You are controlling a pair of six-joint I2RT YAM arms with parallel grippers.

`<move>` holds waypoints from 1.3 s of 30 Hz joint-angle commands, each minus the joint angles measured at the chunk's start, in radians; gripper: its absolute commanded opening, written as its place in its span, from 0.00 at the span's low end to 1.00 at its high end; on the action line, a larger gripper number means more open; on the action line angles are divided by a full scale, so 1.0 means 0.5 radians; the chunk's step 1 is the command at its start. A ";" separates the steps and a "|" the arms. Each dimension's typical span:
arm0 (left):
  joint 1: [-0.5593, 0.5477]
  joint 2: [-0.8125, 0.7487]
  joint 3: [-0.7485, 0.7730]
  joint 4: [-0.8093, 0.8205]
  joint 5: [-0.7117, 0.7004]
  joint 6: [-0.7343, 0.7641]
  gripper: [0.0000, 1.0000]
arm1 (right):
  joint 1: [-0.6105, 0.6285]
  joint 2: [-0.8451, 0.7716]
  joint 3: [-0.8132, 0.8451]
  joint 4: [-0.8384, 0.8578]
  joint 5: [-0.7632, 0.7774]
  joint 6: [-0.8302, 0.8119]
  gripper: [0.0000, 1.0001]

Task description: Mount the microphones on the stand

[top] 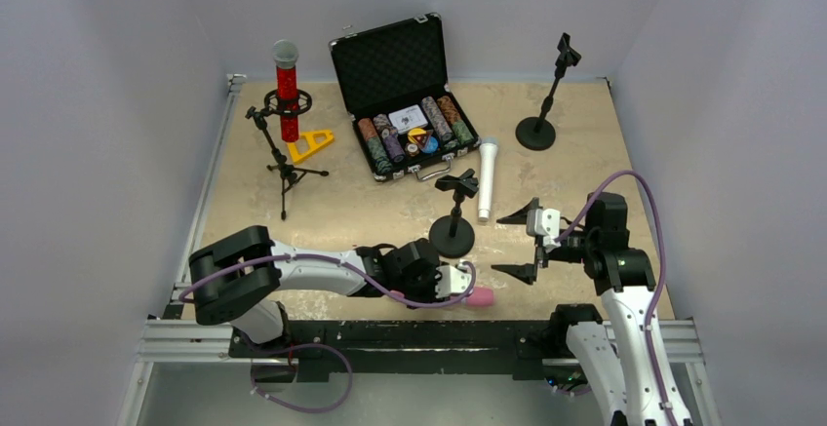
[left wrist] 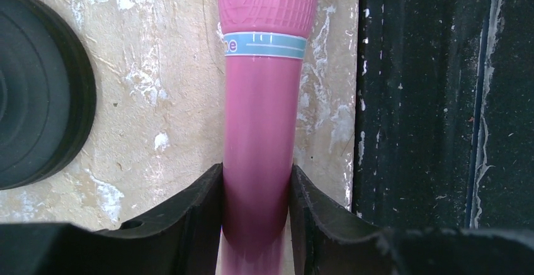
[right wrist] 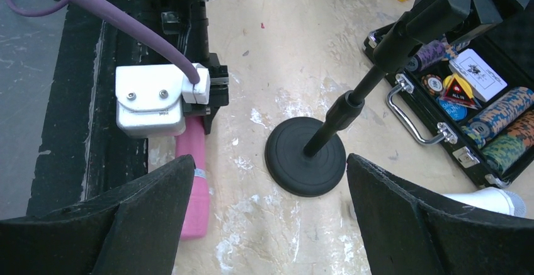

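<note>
At the near edge of the counter (top: 322, 213), the left pincer (left wrist: 257, 175) clamped the lying pink microphone (left wrist: 261, 99) low on its smooth handle. Once lifted, its head might droop and knock the stand (right wrist: 306, 162) nearby. The right pincer (right wrist: 269, 158) hung released.

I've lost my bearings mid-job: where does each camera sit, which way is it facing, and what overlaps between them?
Top: above and behind, looking down on the table; left arm and right arm show.
Left wrist: low, looking along the pink mic lying on the table; its fingers press both sides.
Right wrist: looking down at the stand base between its open fingers.
Shared: pink mic and stand base appear in all three.
</note>
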 commanded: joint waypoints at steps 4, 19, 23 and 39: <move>-0.003 -0.225 -0.175 0.129 -0.087 -0.196 0.00 | -0.018 0.006 0.008 0.010 -0.078 -0.038 0.93; 0.078 -1.392 -0.853 0.549 -0.161 -0.571 0.00 | -0.084 0.014 0.002 -0.008 -0.096 -0.068 0.94; 0.102 -1.786 -0.904 0.435 -0.160 -0.582 0.00 | -0.094 0.020 -0.007 -0.006 -0.102 -0.085 0.93; 0.319 -2.224 -0.645 0.197 -0.063 -0.620 0.00 | -0.122 0.053 -0.029 0.007 -0.124 -0.099 0.94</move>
